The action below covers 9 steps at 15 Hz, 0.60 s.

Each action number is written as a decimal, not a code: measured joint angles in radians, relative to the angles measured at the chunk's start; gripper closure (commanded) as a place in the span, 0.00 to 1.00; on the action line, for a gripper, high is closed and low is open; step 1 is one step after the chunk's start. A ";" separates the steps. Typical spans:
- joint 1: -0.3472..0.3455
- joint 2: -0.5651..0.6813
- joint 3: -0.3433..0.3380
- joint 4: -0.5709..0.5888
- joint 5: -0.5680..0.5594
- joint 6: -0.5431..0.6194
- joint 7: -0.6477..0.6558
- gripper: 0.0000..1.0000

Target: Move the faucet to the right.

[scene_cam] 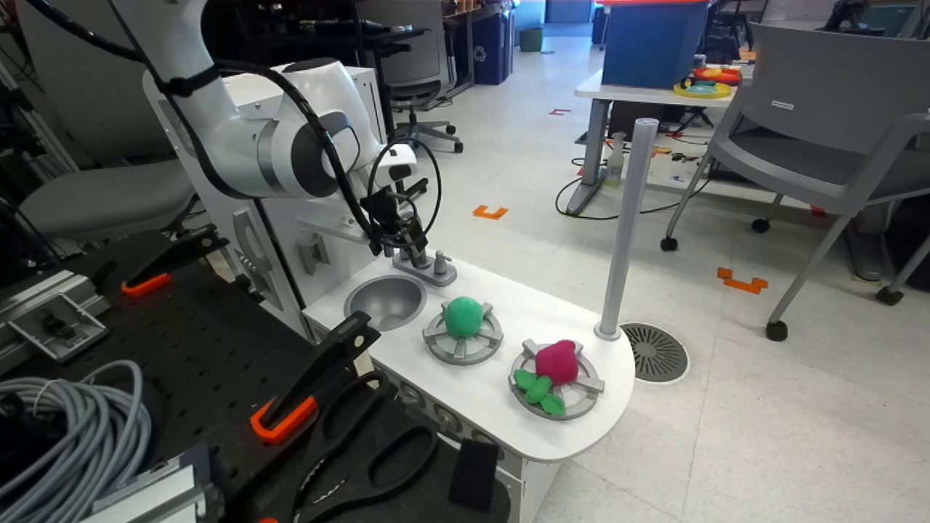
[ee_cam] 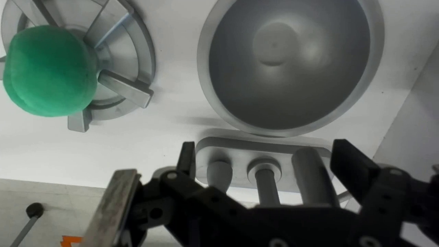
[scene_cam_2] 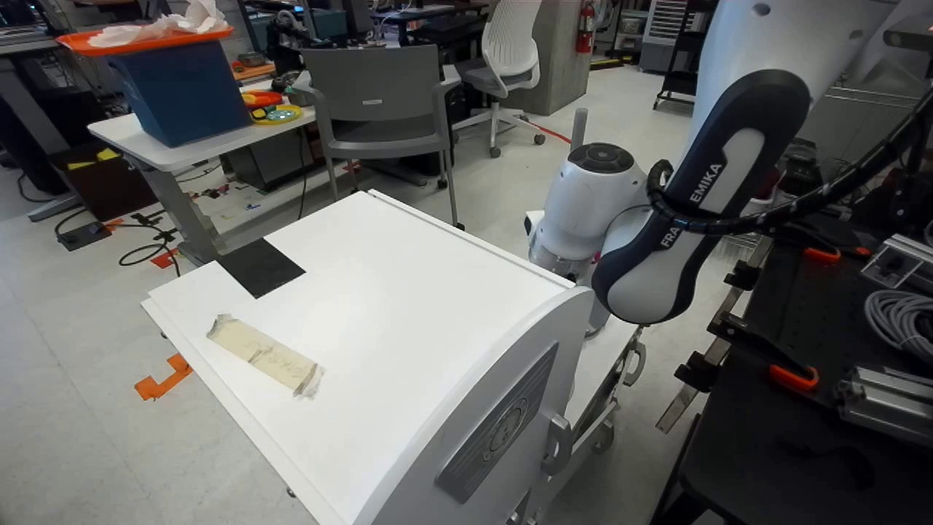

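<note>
From the left in an exterior view, the white arm (scene_cam: 240, 145) comes first, then the grey sink (scene_cam: 385, 301) set into the white table (scene_cam: 527, 309). Just beside its rim stands the faucet (ee_cam: 264, 168), with the hand (ee_cam: 264, 151) down at it: in the wrist view the fingers (ee_cam: 187, 154) are spread well apart and the faucet shows between them; whether either one touches it I cannot tell. Next come a green ball (scene_cam: 463, 317) on a burner (scene_cam: 461, 351), a blue bin (scene_cam: 489, 54) in the background marked with a white recycling symbol, a pink-red piece (scene_cam: 558, 362) with green leaves on another burner (scene_cam: 590, 383), a tall grey pole (scene_cam: 628, 225), and a chair (scene_cam: 835, 87) whose back bears a pale label (scene_cam: 782, 105) too small to read.

In an exterior view, again from the left, a ridged grey panel (scene_cam_2: 503, 430) carries a round emblem, its marks too small to make out. To its right, white letters (scene_cam_2: 707, 182) on the arm read "FRA", then "EMIKA", with a black cable (scene_cam_2: 758, 222) crossing between.
</note>
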<state>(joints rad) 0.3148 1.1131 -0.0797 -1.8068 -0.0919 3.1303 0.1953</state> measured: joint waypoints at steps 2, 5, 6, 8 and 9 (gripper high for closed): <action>0.004 0.003 -0.005 0.009 0.000 0.012 -0.010 0.00; 0.003 -0.003 -0.020 0.012 0.000 0.022 -0.018 0.00; 0.002 -0.007 -0.028 0.010 0.001 0.024 -0.019 0.00; -0.004 -0.017 -0.048 0.001 0.010 0.024 -0.018 0.00; -0.010 -0.022 -0.062 -0.003 0.021 0.023 -0.018 0.00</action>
<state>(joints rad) 0.3046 1.0908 -0.1418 -1.8102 -0.0714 3.1532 0.1768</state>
